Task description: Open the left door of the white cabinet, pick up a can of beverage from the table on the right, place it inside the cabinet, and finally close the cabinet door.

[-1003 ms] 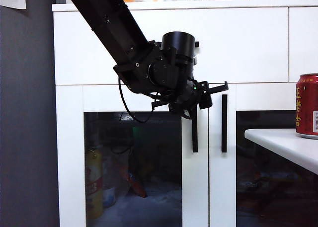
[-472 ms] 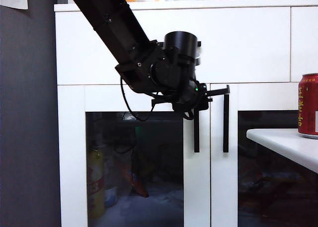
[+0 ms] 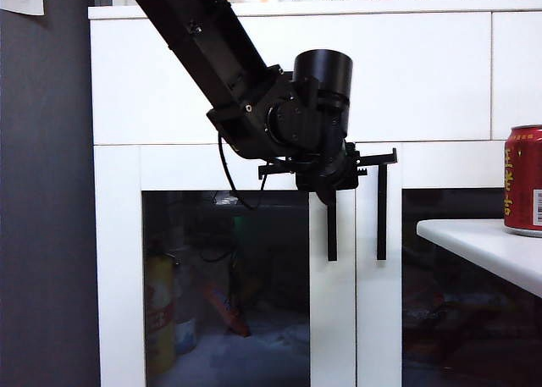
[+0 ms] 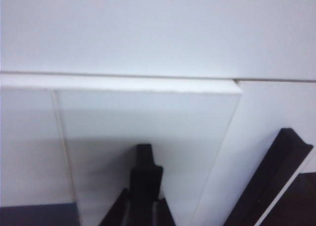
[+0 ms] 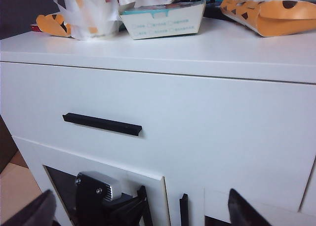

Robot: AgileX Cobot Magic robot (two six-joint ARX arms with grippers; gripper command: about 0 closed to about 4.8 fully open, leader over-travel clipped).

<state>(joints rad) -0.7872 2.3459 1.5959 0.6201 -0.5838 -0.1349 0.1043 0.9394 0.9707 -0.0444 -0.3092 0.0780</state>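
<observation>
The left gripper [image 3: 337, 182] is clamping tight on the top of the left door's [image 3: 229, 268] vertical black handle [image 3: 332, 226], jaws narrow around the bar, so the arm can swing it out; in the left wrist view the door edge [image 4: 148, 152] is already standing slightly proud of the white cabinet [image 3: 406, 74]. The right gripper [image 5: 138, 208] is hanging wide and empty facing the drawer front [image 5: 148, 137], waiting. The can of beverage [image 3: 523, 180] is sitting untouched on the table [image 3: 483, 243], right of the doors.
</observation>
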